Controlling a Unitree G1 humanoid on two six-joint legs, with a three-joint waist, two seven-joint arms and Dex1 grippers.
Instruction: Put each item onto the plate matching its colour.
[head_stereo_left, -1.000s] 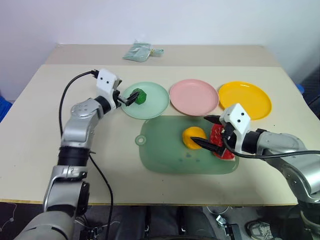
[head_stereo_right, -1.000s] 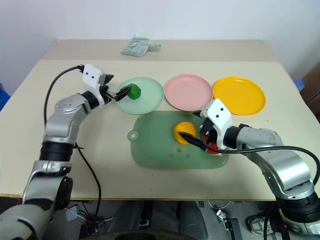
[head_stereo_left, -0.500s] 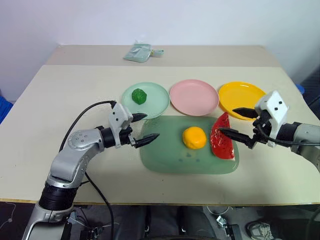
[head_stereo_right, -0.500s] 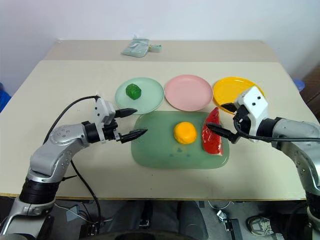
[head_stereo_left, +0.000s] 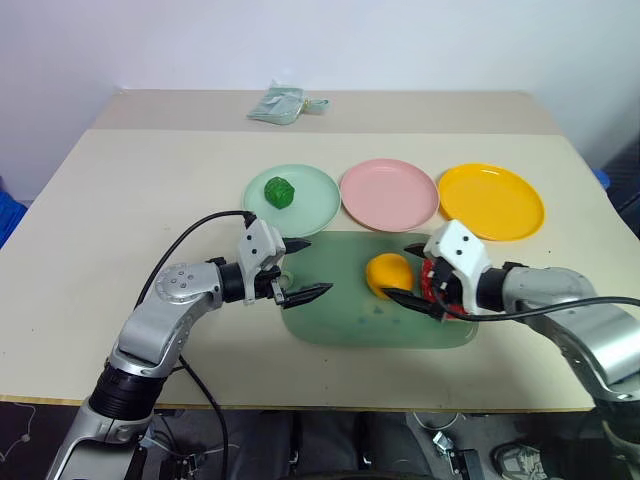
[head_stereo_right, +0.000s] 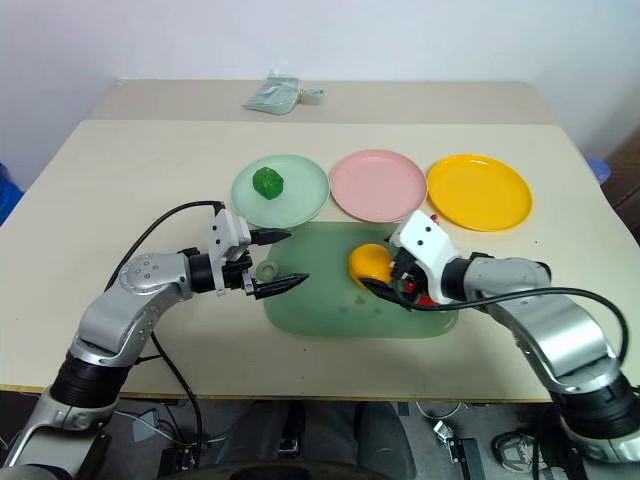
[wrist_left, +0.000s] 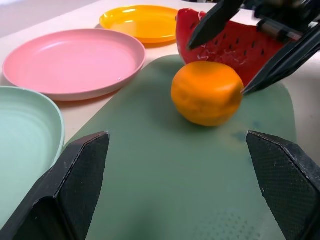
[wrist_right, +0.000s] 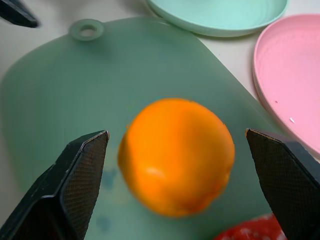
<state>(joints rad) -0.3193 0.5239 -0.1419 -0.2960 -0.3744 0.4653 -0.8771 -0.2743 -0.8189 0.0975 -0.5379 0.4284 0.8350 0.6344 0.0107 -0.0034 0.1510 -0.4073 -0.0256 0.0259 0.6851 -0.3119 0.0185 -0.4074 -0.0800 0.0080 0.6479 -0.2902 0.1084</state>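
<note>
Right gripper (head_stereo_left: 406, 270) spread wide, fingers either side of the orange ball (head_stereo_left: 388, 275) on the green tray (head_stereo_left: 340, 320), not closed on it; red watermelon slice (wrist_left: 235, 42) just right of the ball, on the tray; left gripper (head_stereo_left: 305, 268) open and empty over the tray's left end; farther back, green lump (head_stereo_left: 278, 191) on the mint plate (head_stereo_left: 315, 205); pink plate (head_stereo_left: 389, 194) and yellow plate (head_stereo_left: 491, 201) bare.

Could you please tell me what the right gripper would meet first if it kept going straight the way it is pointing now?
Most likely the orange ball on the green tray: it sits centred between the right gripper's open fingers.
</note>
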